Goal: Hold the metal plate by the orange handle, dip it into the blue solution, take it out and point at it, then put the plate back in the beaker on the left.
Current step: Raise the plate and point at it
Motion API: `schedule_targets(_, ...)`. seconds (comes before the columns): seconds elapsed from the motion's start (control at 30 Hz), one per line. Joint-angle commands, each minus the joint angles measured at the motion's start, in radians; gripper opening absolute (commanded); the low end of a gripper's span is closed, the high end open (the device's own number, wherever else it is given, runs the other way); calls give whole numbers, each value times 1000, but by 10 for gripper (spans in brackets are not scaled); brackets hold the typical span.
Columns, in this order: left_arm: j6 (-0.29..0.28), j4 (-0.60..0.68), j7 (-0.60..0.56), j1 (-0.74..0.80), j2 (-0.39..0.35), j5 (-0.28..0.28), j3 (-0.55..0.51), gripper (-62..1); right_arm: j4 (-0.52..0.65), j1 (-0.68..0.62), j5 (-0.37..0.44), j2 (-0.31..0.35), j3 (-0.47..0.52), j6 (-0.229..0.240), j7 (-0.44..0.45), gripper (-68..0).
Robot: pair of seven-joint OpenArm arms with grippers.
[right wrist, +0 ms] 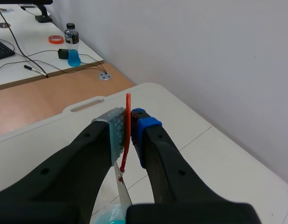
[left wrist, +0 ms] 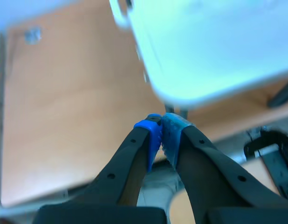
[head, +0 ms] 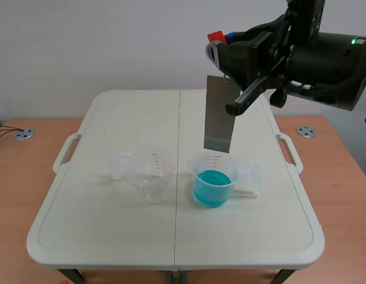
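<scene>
The right tool [right wrist: 129,125] clamps the orange handle [right wrist: 127,140]; the metal plate [head: 218,112] hangs upright just over the beaker of blue solution [head: 212,183]. The left tool [left wrist: 161,129] is closed, holding nothing.

Bright, even light leaves only faint, soft shadows on the white table [head: 100,236] beside the empty beaker [head: 148,177] and the beaker of blue solution [head: 212,180], a dull sheen on the metal plate [head: 220,112], and a pale glare off the tabletop in the left wrist view.
</scene>
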Motion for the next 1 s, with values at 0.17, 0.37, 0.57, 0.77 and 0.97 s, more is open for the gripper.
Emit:
schedule_targets(0.17,-40,95,-17,-29,-69,-7,3,-582,65,14,35,2,16,-11,-9,-662)
schedule_targets(0.37,-157,113,76,-174,-156,-6,29,-582,80,14,72,2,23,-16,-35,-662)
schedule_targets(0.57,-218,112,182,-352,-235,-6,167,-582,80,14,73,2,23,-16,-42,-662)
schedule_targets(0.77,-239,85,309,-565,-246,-6,370,-582,80,14,73,2,23,-16,-43,-662)
schedule_targets(0.97,-243,41,334,-762,-237,-6,571,-582,80,14,73,2,23,-16,-50,-662)
